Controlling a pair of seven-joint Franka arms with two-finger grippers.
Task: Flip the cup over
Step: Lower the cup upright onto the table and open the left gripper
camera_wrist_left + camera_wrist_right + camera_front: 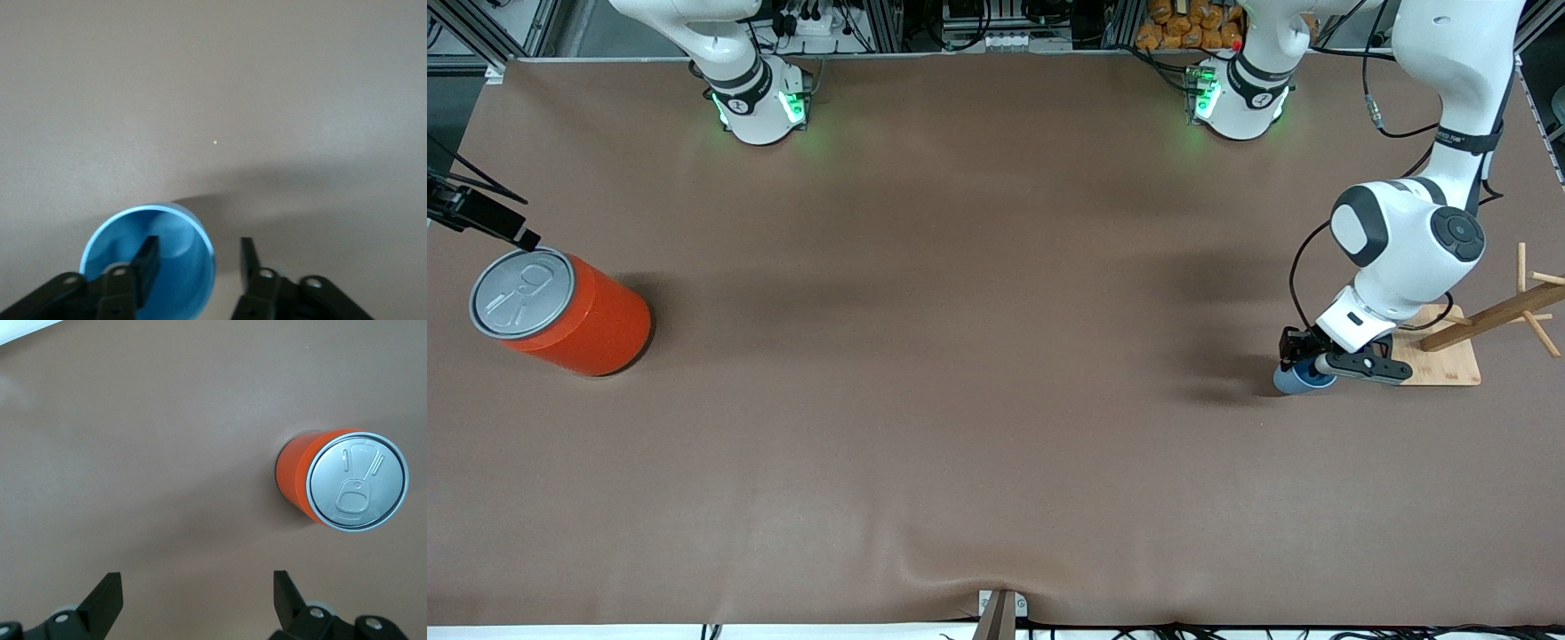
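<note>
The small light-blue cup (1291, 381) stands upright, mouth up, on the brown table near the left arm's end. In the left wrist view its darker blue inside (175, 283) shows. My left gripper (1305, 363) is low over the cup and open (198, 255). One finger (148, 257) is inside the cup's mouth and the other (248, 257) is outside the rim, with the cup's wall between them and a gap on the outer side. My right gripper (197, 587) is open and empty, up over the table beside the orange can; it waits there.
A big orange can (591, 324) with a grey pull-tab lid stands at the right arm's end; it also shows in the right wrist view (295, 477). A wooden rack on a square board (1449, 363) stands right beside the cup, toward the table's edge.
</note>
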